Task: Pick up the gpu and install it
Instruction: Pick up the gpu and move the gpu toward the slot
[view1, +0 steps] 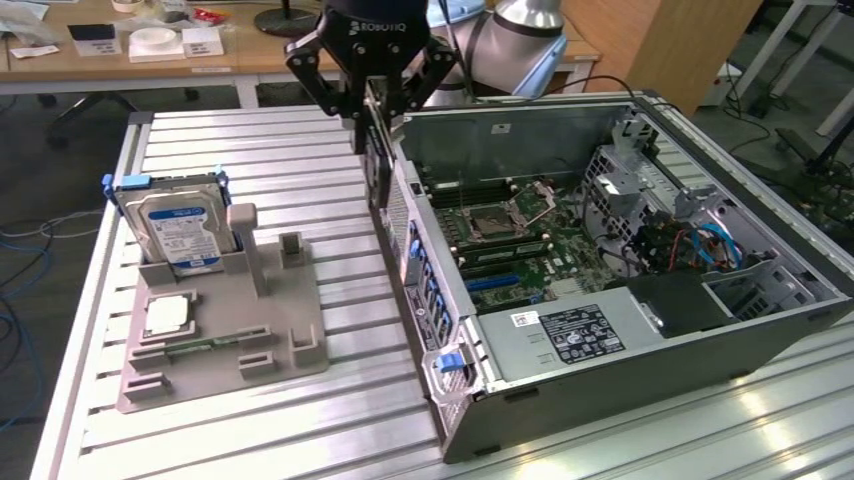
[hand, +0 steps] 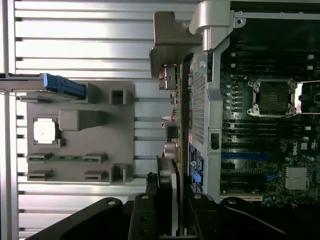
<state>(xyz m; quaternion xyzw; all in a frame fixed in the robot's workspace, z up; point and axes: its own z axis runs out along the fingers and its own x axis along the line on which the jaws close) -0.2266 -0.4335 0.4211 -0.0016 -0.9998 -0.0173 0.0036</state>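
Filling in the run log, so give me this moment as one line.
gripper: shut on gpu | gpu: upright at computer case port-side wall, not yet in a slot | hard drive: standing in grey holder

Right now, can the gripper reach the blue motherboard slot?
Probably yes: the case is open, nothing covers the blue slot; the gripper, holding the gpu, hangs by its rear wall.
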